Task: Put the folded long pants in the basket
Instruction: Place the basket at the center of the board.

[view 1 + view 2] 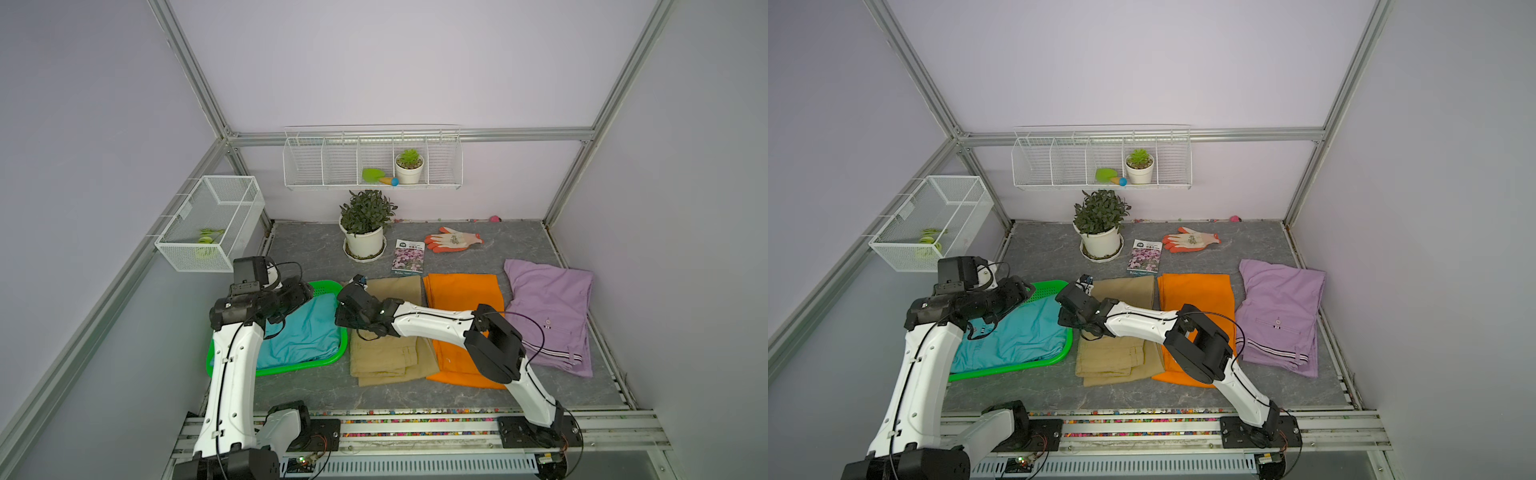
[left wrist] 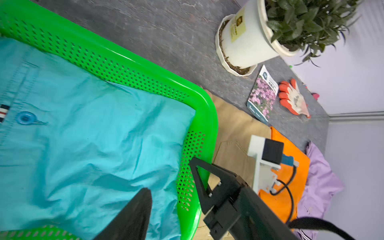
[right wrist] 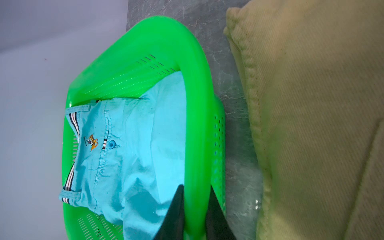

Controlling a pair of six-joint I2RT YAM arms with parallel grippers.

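While one teal pair fills the basket, three outside, left tool gapes and right tool clamps rim.

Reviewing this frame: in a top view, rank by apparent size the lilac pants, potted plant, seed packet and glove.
1. lilac pants
2. potted plant
3. seed packet and glove: look too alike to rank.

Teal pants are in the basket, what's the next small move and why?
Probably open the right gripper off the basket rim and shift toward the khaki pants: the teal pants already lie inside, the left gripper is open.
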